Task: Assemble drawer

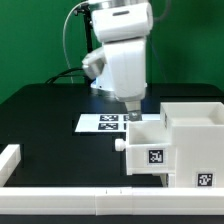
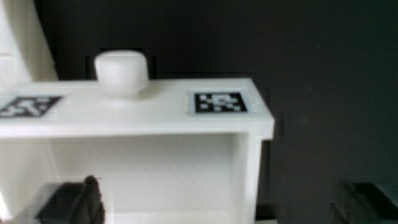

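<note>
The white drawer case (image 1: 195, 120) stands at the exterior view's right. The smaller white drawer box (image 1: 146, 148) sits in its open side, with a round knob (image 1: 119, 145) on its front. My gripper (image 1: 131, 112) hangs just above the drawer box's far edge. In the wrist view the drawer's front panel (image 2: 151, 110) with its knob (image 2: 121, 72) and two tags lies below me. My gripper (image 2: 219, 205) is open; the dark fingertips (image 2: 75, 200) stand wide apart, one over the drawer's hollow, the other outside its side wall. Nothing is held.
The marker board (image 1: 103, 123) lies on the black table behind the drawer. A long white rail (image 1: 60, 198) runs along the table's front edge, and a short white block (image 1: 8, 160) sits at the exterior view's left.
</note>
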`<action>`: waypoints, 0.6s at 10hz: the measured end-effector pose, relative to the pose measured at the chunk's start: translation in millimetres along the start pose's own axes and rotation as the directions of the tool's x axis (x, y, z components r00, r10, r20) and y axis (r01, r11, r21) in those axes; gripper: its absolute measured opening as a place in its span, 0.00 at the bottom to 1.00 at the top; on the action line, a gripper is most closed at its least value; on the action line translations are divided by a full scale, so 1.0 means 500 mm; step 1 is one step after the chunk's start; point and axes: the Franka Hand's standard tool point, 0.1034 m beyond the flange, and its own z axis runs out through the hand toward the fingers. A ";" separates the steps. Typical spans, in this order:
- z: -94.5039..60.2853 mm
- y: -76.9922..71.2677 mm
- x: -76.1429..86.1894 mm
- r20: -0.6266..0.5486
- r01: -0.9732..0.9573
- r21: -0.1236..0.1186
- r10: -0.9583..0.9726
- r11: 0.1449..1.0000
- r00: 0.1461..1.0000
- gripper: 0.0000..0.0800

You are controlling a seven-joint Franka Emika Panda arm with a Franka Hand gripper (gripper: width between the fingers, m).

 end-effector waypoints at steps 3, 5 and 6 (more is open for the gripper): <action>0.005 0.001 -0.079 0.000 -0.036 0.027 0.036 0.999 0.999 0.81; 0.032 0.005 -0.087 -0.013 -0.046 0.040 0.046 0.998 0.999 0.81; 0.050 0.005 -0.078 -0.021 -0.054 0.035 0.054 0.998 0.998 0.81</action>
